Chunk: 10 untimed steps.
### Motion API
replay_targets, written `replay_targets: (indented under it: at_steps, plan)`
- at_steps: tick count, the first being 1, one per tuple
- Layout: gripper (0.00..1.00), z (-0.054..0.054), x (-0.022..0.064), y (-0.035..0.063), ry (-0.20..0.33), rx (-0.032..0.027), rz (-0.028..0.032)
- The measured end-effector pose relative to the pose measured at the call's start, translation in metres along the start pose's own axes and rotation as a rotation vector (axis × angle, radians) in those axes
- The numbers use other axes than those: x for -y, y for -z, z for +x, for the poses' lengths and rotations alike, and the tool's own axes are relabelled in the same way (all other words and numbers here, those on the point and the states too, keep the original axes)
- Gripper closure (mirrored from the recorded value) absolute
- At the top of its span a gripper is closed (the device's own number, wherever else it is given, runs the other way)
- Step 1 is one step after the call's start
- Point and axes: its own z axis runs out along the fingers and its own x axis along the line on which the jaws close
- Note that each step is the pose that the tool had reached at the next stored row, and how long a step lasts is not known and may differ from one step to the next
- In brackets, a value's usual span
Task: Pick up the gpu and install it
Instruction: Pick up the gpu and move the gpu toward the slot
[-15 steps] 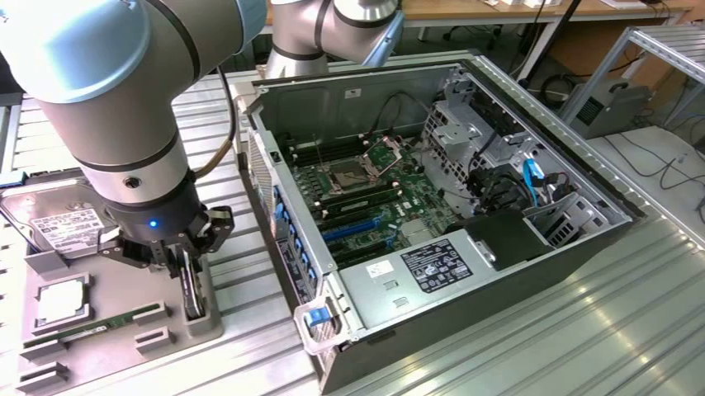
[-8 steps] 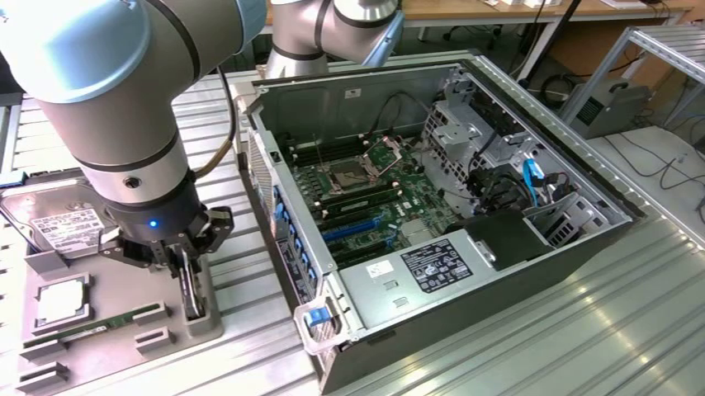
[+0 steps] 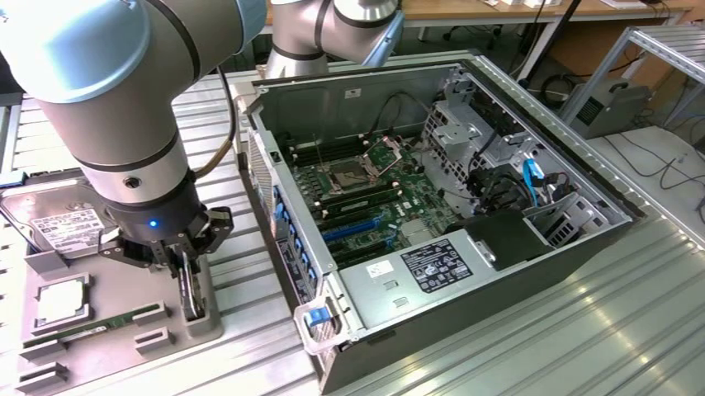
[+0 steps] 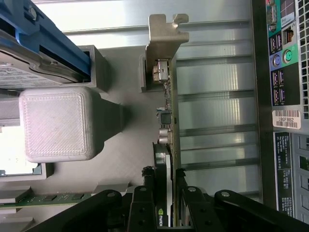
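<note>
Sticker (image 4: 286,119) "18GFBB2" on the case (image 4: 291,188); NVIDIA logo (image 4: 161,218) on gpu (image 4: 170,108)

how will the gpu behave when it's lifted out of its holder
Probably stiff: the gpu is a board with a metal bracket at one end. Likely light, being so thin. It stands on edge in the grey holder, so it may tip or bind if pulled askew.

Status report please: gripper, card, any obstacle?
Gripper: fingers shut on thin dark expansion card with silver bracket. Card stands on edge in grey holder tray. Open black computer case beside, apart.
</note>
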Motion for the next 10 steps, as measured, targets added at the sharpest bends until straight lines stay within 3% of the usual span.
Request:
replay_targets:
  at_steps: [3, 6, 10]
  plan:
    - [0.73, 0.0, 0.0, 0.0, 0.002, 0.0, 0.0]
    - [0.73, 0.0, 0.0, 0.0, 0.057, -0.0021, -0.0012]
    - [0.73, 0.0, 0.0, 0.0, 0.057, -0.0021, -0.0012]
